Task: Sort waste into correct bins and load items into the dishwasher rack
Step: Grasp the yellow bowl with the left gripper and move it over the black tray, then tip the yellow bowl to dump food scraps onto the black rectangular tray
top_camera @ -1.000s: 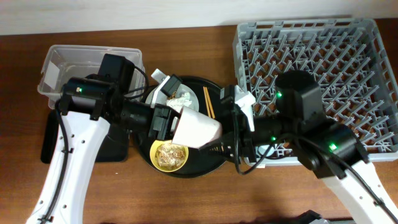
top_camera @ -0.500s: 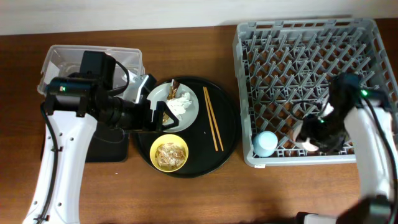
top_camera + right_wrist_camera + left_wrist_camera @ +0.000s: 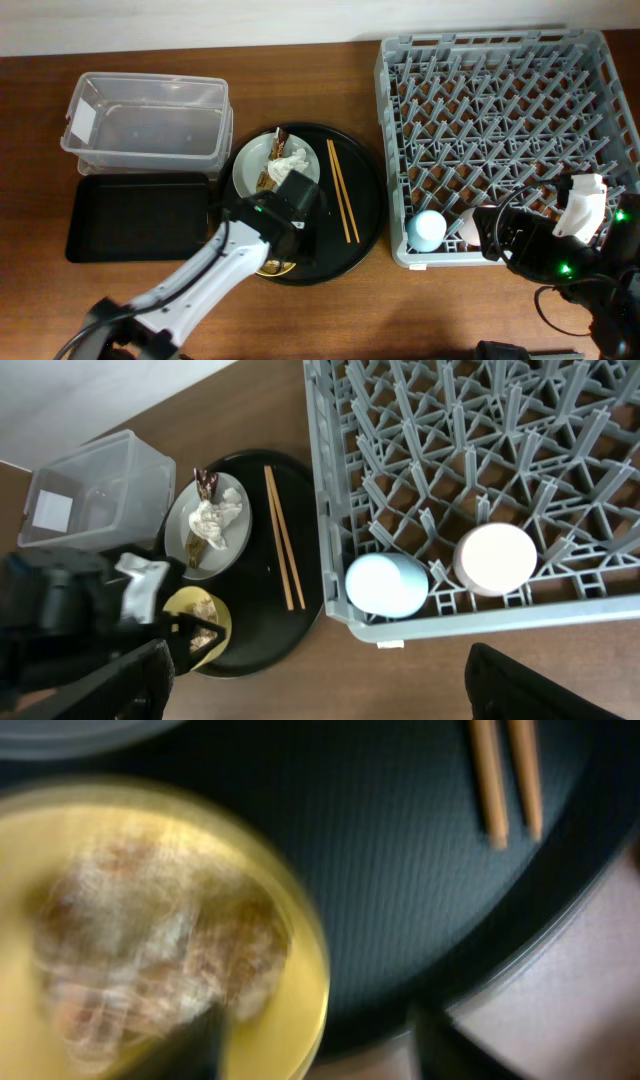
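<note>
Mostly, the yellow bowl [image 3: 282, 1020] was a blur in the left wrist view: a bright rim around golden-brown food scraps [image 3: 160, 940], sitting on the round black tray [image 3: 420, 850] near the counter's front edge. The left jaws stood apart, one dark finger [image 3: 190, 1048] over the bowl, the other beyond its rim. Overhead, the left arm [image 3: 235, 245] hid most of that bowl. The grey plate [image 3: 248, 170] behind it carried a crumpled white tissue [image 3: 292, 160] and a brown-gold wrapper strip [image 3: 268, 178], with wooden chopsticks [image 3: 340, 200] alongside. The right wrist view showed the light blue cup [image 3: 387, 582] and pink cup [image 3: 495, 557] best, side by side in the dishwasher rack [image 3: 520, 622] by the counter's right edge. The right jaws gaped wide, holding nothing.
</note>
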Robot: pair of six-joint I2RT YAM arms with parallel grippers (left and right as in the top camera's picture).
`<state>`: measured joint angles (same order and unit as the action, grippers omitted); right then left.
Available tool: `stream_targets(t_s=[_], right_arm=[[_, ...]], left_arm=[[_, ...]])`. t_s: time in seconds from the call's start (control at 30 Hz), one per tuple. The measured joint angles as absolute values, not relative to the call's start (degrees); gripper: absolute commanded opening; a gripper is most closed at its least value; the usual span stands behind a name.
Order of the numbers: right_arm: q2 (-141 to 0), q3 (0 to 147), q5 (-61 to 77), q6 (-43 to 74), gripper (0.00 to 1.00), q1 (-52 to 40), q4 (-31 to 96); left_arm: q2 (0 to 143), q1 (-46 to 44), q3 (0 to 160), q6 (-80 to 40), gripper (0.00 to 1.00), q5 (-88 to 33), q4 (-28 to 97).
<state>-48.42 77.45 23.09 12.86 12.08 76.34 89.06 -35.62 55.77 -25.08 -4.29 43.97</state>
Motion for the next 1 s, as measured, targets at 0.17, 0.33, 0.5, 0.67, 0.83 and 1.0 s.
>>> stream_targets(t_s=[0.17, 0.33, 0.5, 0.67, 0.83, 1.0], right_arm=[[-51.05, 77.34, 23.27, 12.86, 0.94, 12.08, 78.02], [-53.71, 77.34, 23.29, 12.84, 0.94, 12.08, 78.48], [-53.74, 77.3, 23.31, 12.86, 0.94, 12.08, 78.65], [-53.74, 77.3, 23.31, 12.86, 0.94, 12.08, 78.76], [-53.95, 77.23, 23.49, 12.82, 0.94, 12.08, 78.83], [-53.95, 77.23, 23.49, 12.86, 0.94, 12.08, 78.81]], left_arm=[[94.08, -38.68, 52.49, -27.2, 0.22, -0.4, 37.65], [93.49, -38.85, 52.77, -28.12, 0.0, 4.12, 36.8], [91.55, -38.85, 61.54, -28.18, 0.0, 0.14, 51.16], [76.47, -27.07, 69.28, -26.57, 0.0, -7.97, 58.78], [83.09, 11.7, 69.69, -9.52, 0.0, -33.12, 60.69], [104.03, 27.14, 69.87, 8.95, 0.05, -64.45, 60.77]])
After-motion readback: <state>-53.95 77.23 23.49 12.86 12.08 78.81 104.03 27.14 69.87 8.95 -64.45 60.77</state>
